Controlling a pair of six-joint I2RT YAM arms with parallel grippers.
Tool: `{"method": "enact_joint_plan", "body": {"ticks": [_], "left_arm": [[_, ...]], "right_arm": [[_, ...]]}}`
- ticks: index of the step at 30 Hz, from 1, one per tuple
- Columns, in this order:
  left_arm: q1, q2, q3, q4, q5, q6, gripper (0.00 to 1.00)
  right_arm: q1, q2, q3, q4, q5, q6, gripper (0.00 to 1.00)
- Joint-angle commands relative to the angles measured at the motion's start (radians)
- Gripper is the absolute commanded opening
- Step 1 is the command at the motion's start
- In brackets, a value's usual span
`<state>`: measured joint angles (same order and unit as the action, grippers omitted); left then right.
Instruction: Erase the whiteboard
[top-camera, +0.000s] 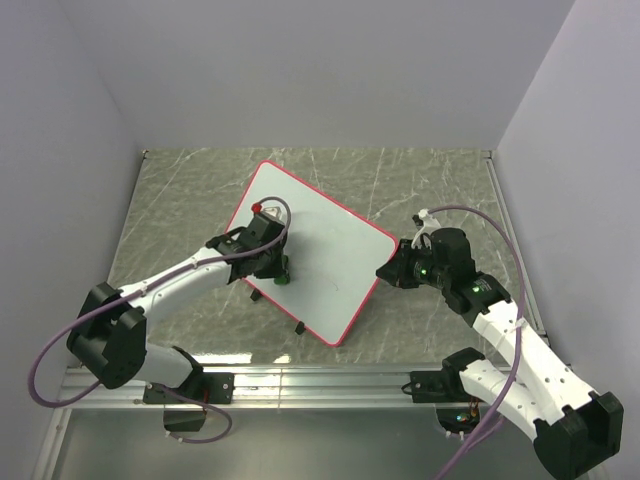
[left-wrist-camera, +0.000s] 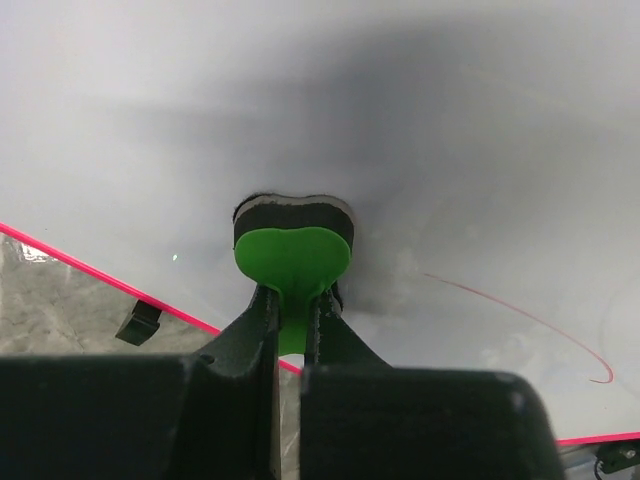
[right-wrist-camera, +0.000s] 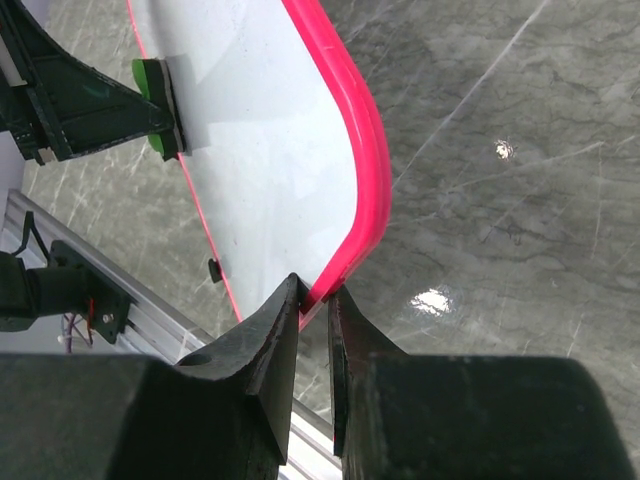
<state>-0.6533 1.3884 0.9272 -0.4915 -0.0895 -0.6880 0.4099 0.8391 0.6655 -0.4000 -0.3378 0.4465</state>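
A grey marbled worktop with pale veins and glossy light spots lies between plain white walls. An aluminium rail runs along its near edge.

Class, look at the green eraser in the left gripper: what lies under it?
Under the green eraser, pinched by the left gripper, lies the whiteboard, with the eraser's dark pad pressed on it. Whether ink lies beneath is hidden; a thin red line shows beside it.

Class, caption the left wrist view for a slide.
Left end effector holds green eraser against whiteboard, near a thin red line.
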Motion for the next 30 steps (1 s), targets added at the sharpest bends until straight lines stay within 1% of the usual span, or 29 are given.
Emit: {"method": "enact_joint_plan", "body": {"ticks": [1, 5, 6, 8, 9, 15, 21, 25, 26, 30], "left_arm": [[-0.046, 0.040, 0.002, 0.051, 0.033, 0.012, 0.00], [-0.124, 0.093, 0.064, 0.077, 0.048, -0.022, 0.00], [-0.172, 0.110, 0.079, 0.080, 0.050, -0.028, 0.00], [-0.218, 0.161, 0.131, 0.083, 0.054, -0.039, 0.00], [-0.264, 0.181, 0.146, 0.085, 0.059, -0.054, 0.00], [-0.405, 0.290, 0.254, 0.103, 0.080, -0.090, 0.00], [-0.465, 0.337, 0.331, 0.093, 0.097, -0.064, 0.00], [-0.468, 0.336, 0.361, 0.058, 0.093, -0.053, 0.00], [-0.467, 0.330, 0.369, 0.047, 0.059, -0.050, 0.00], [-0.439, 0.276, 0.436, -0.042, 0.005, -0.035, 0.00]], "right_arm": [[0.020, 0.000, 0.011, 0.040, -0.043, -0.043, 0.00], [0.018, 0.000, 0.005, 0.041, -0.043, -0.040, 0.00], [0.018, 0.000, 0.006, 0.041, -0.043, -0.040, 0.00], [0.021, 0.000, 0.003, 0.043, -0.041, -0.037, 0.00], [0.020, 0.000, 0.005, 0.043, -0.040, -0.040, 0.00], [0.018, 0.011, 0.011, 0.038, -0.040, -0.045, 0.00], [0.018, 0.015, 0.020, 0.026, -0.040, -0.051, 0.00], [0.018, 0.011, 0.017, 0.023, -0.038, -0.049, 0.00], [0.020, 0.012, 0.017, 0.021, -0.035, -0.048, 0.00], [0.020, 0.003, 0.019, 0.016, -0.029, -0.043, 0.00]]}}
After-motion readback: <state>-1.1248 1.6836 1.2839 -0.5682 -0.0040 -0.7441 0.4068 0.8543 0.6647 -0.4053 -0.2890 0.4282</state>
